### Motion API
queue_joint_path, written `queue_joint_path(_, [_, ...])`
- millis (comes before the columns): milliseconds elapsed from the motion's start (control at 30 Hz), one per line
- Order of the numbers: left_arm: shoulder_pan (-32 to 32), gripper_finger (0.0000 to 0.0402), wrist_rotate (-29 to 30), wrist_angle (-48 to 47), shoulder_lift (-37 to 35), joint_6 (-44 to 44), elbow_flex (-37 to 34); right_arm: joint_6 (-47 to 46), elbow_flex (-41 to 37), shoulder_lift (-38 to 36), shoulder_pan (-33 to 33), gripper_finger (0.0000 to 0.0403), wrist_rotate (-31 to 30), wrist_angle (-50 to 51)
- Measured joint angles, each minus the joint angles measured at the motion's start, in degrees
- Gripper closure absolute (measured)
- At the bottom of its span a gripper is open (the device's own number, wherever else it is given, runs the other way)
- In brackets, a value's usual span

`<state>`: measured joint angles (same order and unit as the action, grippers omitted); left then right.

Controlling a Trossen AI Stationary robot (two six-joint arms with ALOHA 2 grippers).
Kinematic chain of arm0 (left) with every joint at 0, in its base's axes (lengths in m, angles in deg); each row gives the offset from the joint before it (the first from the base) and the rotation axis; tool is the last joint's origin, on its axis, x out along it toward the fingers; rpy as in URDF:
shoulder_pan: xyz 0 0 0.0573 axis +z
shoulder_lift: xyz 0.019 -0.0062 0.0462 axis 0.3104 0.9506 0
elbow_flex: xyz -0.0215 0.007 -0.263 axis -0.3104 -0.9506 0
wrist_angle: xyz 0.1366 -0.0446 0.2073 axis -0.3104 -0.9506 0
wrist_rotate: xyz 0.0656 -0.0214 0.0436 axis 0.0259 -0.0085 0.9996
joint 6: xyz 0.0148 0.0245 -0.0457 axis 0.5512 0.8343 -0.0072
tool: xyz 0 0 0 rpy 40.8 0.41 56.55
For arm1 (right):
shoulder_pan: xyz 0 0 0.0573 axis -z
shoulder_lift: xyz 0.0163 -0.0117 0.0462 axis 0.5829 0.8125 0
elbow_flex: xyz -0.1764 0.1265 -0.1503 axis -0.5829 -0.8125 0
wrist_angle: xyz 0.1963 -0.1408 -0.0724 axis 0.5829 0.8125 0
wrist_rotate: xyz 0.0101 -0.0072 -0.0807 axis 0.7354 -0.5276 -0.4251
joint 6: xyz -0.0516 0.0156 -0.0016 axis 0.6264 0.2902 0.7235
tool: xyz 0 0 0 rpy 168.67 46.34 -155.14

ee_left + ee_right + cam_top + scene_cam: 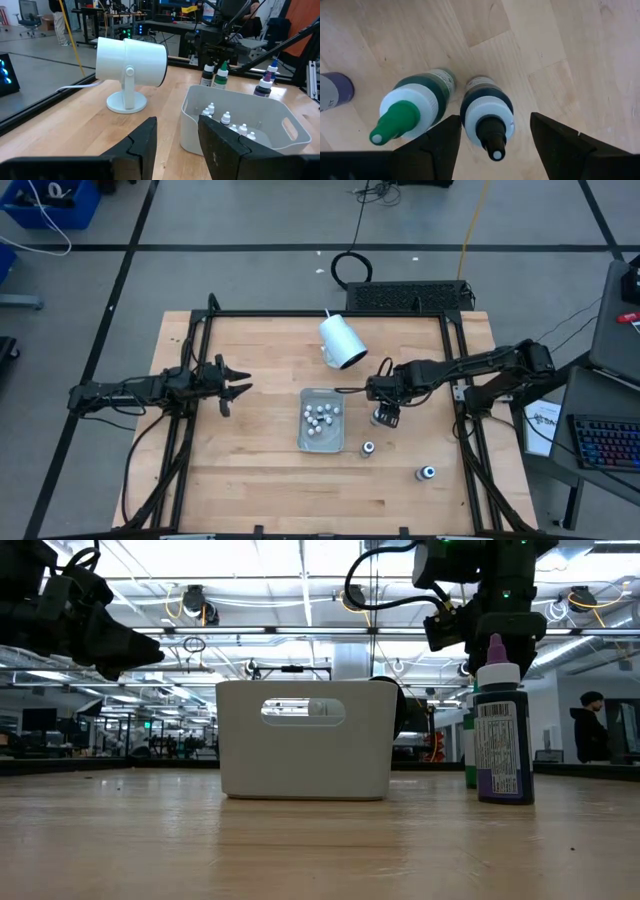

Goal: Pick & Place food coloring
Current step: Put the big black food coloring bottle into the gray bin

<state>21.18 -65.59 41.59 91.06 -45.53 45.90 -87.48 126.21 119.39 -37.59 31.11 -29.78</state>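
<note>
Hovering open-jawed over the black-capped bottle (487, 122), the right gripper (492, 137) had four dark bottles left outside the tray (304, 442), small whitish ones (320, 418) already inside.

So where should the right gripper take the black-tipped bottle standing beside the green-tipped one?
From straight above, fingers closing on the white cap of the black-tipped bottle. It stands upright, and the green-tipped bottle crowds one side, so the open right gripper should straddle it across the free sides.

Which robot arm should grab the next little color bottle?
The right one. Its open right gripper hangs directly over the black-tipped bottle, beside the green-tipped bottle. The left gripper waits far across the tray.
</note>
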Motion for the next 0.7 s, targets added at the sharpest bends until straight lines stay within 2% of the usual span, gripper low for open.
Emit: queue_joint_path(700, [0.0,0.0254,0.0,0.0,0.0,0.0,-0.01,1.1,0.0,-0.02,1.17,0.0174,0.09,0.23])
